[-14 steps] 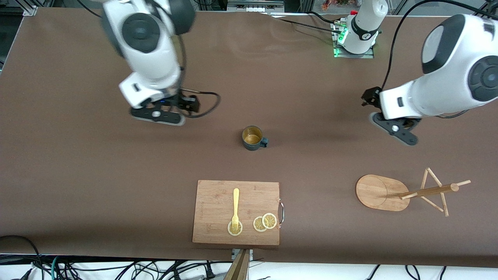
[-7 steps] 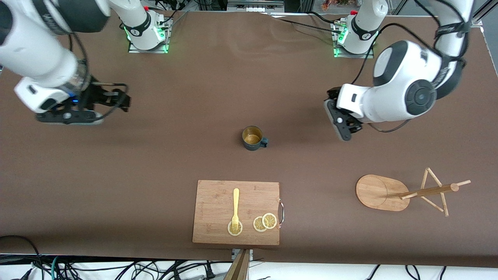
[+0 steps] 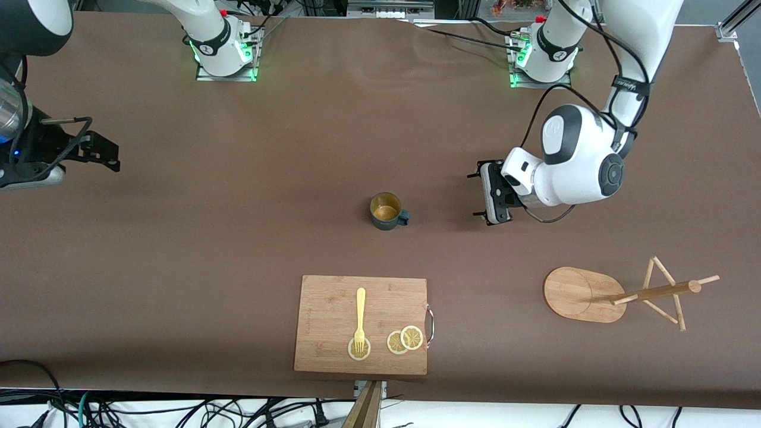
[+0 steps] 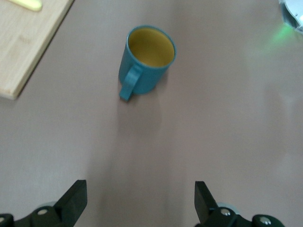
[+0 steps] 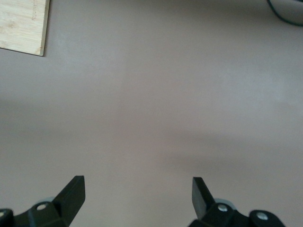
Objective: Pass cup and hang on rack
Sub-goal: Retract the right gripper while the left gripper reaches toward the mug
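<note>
While the cup (image 3: 387,211) stands upright mid-table on the brown tabletop (image 3: 238,238), the left gripper (image 3: 483,194) hovers beside it toward the left arm's end, fingers wide. The right gripper (image 5: 137,198), also wide, hangs over bare table at its own end. The rack (image 3: 618,294) lies toppled some way from the cutting board (image 3: 333,309).

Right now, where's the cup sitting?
In the front view the cup stands upright mid-table, farther from the camera than the cutting board. The left claw, open, is beside it toward the left arm's end.
</note>
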`<state>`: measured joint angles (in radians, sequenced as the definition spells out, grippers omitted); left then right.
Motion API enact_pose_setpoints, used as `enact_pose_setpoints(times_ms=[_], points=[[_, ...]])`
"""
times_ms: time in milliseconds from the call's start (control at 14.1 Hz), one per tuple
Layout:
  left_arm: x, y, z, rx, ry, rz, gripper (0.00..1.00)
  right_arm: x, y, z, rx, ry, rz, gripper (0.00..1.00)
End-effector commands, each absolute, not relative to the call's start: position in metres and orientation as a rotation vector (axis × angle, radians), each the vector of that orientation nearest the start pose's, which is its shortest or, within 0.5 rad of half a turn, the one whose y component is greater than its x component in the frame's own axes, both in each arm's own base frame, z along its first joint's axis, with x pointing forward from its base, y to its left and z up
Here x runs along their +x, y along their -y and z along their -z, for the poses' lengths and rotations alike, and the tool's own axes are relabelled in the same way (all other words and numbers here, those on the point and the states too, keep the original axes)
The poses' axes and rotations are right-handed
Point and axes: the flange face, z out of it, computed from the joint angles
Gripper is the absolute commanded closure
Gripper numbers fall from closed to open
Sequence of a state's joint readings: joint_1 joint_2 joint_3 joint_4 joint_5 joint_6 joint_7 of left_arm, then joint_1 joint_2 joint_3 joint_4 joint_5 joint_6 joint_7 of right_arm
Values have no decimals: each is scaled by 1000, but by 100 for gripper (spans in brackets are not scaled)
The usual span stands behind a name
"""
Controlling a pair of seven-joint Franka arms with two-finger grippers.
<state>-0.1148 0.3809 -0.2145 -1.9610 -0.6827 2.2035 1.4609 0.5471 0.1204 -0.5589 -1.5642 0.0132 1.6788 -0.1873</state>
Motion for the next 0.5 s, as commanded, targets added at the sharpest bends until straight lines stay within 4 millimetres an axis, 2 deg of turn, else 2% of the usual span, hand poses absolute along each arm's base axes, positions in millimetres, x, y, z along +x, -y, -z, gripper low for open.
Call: enact_pose_setpoints(times_ms=[0,426], points=[[568,218,-254,1893,1607,-427,0,586,-12,-578,-3144,332,27,0],[553,235,-168,1723,1558,-660,0,585,-8,-579,-3143,320,16,0]])
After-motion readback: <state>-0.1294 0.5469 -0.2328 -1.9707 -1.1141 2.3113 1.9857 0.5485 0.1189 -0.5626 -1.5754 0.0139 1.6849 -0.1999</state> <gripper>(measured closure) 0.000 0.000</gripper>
